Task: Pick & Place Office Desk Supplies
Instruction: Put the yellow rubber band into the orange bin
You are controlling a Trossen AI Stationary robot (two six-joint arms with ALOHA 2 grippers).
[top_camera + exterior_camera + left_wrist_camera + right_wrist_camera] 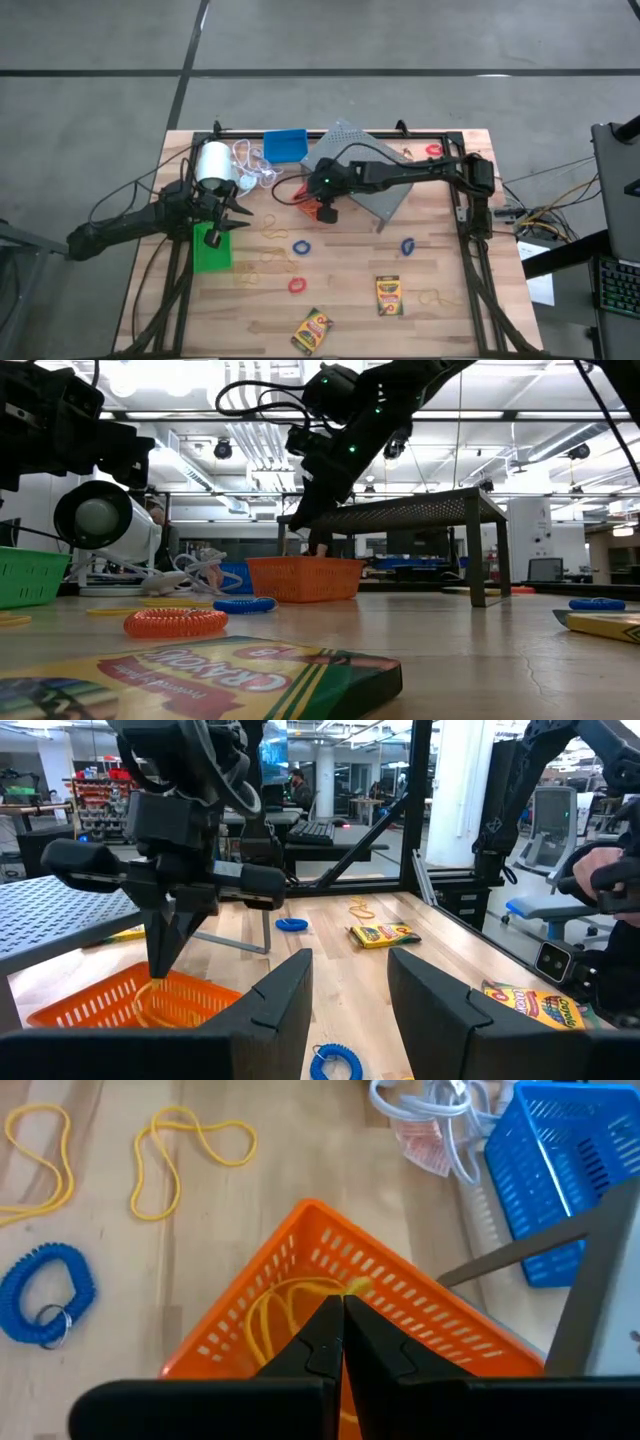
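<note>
Left pincer point(238, 215) hovers at frame left over the green bin point(211, 248), jaws parted, nothing held. Centre frame: right pincer point(341, 1312) clenched on a yellow band point(285, 1302) inside the red-orange bin point(330, 1295). Judgement — release only with the tips below the rim, then lift straight up so the band cannot snag the mesh wall.

"CRAYOLA" on near crayon box point(215, 672), slanted; no other text legible.
</note>
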